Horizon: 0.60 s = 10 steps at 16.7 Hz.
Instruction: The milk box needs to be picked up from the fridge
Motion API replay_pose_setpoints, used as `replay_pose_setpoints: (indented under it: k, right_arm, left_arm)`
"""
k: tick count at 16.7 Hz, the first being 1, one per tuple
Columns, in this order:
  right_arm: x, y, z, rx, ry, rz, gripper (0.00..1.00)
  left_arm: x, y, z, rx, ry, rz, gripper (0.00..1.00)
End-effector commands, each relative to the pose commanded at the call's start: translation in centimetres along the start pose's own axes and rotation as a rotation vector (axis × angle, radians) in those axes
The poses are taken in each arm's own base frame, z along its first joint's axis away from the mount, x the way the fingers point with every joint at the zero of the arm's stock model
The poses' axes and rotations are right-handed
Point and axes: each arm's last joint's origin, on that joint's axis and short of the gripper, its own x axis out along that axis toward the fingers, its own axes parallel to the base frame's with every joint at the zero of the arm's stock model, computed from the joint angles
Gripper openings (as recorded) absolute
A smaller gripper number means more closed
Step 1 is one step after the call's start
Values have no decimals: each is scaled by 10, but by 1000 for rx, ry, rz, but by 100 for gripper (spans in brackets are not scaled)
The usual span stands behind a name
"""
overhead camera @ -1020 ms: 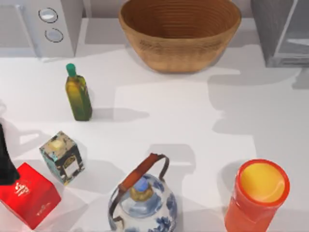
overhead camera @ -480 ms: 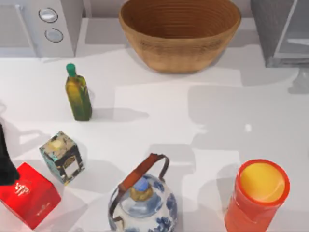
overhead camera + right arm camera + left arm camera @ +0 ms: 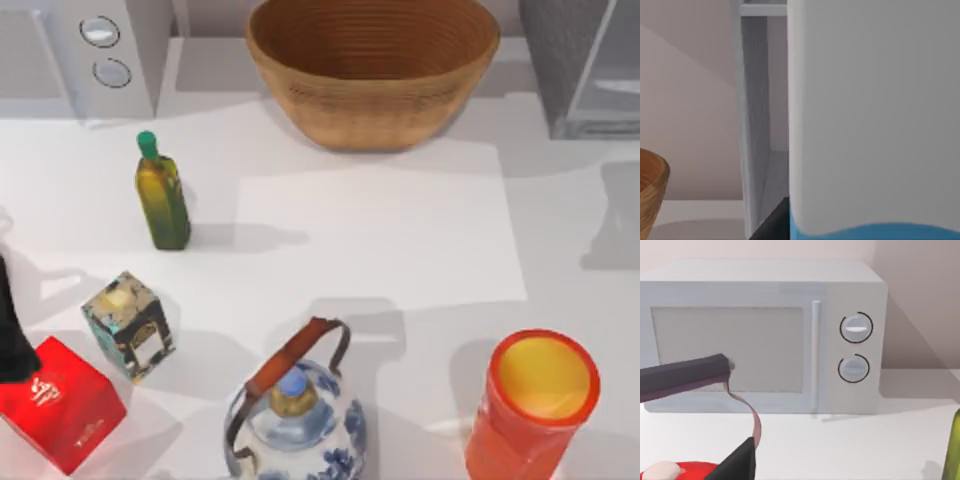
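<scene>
**Q:** Top view, holdings?

**A:** White table (image 3: 380, 240).
- Far left: microwave (image 3: 100, 50), two round knobs.
- Far centre: basket (image 3: 372, 70).
- Far right corner: fridge (image 3: 585, 65), grey, with a pale panel.
- Left of centre: oil bottle (image 3: 162, 195), upright, green cap.
- Near left: patterned box (image 3: 130, 325), with the red box (image 3: 55, 400) just beside it at the near-left corner.
- Near centre: teapot (image 3: 295, 420), blue and white, brown handle.
- Near right: orange cup (image 3: 535, 405), upright.
- Left edge: a dark part of the left arm (image 3: 12, 335), above the red box.

**Q:** Left wrist view?

**A:** The left gripper (image 3: 722, 415) is spread wide and holds nothing. It sits by a red teapot (image 3: 685, 471) and faces the microwave (image 3: 765, 335) door. The bottle (image 3: 952, 450) shows at one edge.

**Q:** Right wrist view?

**A:** The milk box (image 3: 875, 115) is very close to the lens, a white wall with the blue band low on it. It stands at the fridge (image 3: 752, 125), whose pale frame and open inside show just beside it. The basket (image 3: 650, 190) rim is farther off to the left. A dark part of the right gripper (image 3: 774, 222) lies against the carton's lower edge.

**Q:** Is the right pincer closed on it?

**A:** I cannot tell.
</scene>
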Motion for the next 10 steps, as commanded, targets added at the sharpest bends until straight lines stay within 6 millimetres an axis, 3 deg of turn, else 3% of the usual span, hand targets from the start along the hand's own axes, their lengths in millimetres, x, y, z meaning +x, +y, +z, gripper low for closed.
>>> replay_pose_setpoints:
  k: [3,5,10]
  right_arm:
    - [-46,9,-15,3,-16,3,0]
    - [-65,13,-31,5,-13,5,0]
    - [-85,17,-66,6,20,12,0]
  left_arm:
    - [0,0,0,0,0,0,100]
    - [0,0,0,0,0,0,100]
    - [0,0,0,0,0,0,100]
